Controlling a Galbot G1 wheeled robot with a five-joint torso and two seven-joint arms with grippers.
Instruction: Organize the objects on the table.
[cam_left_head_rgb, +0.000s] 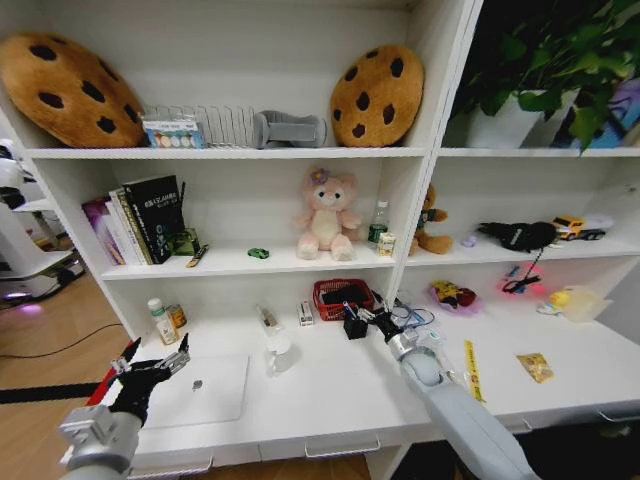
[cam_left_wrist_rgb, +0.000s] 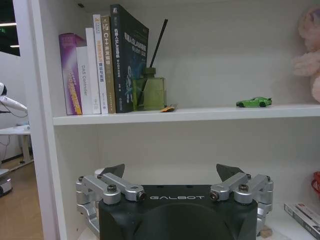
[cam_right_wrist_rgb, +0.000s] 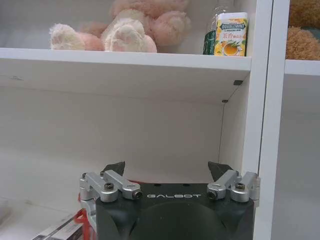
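Note:
On the left of the white table (cam_left_head_rgb: 340, 395) lies a shut silver laptop (cam_left_head_rgb: 205, 390). My left gripper (cam_left_head_rgb: 150, 368) hovers open over its left edge, holding nothing; the left wrist view shows that gripper (cam_left_wrist_rgb: 171, 172) facing the shelf with the tiny green toy car (cam_left_wrist_rgb: 255, 102). The car (cam_left_head_rgb: 258, 253) stands on the middle shelf. A white mug (cam_left_head_rgb: 280, 352) sits just right of the laptop. My right gripper (cam_left_head_rgb: 362, 318) is open and empty beside a red basket (cam_left_head_rgb: 340, 297) at the back of the table. In the right wrist view this gripper (cam_right_wrist_rgb: 167, 167) is below the small Doublemint box (cam_right_wrist_rgb: 231, 34).
Books (cam_left_head_rgb: 145, 218) and a pink plush bear (cam_left_head_rgb: 325, 215) stand on the middle shelf. Two small bottles (cam_left_head_rgb: 165, 320) are at the table's back left. A small box (cam_left_head_rgb: 305, 313), a yellow strip (cam_left_head_rgb: 472, 370) and a snack packet (cam_left_head_rgb: 535, 367) lie on the table.

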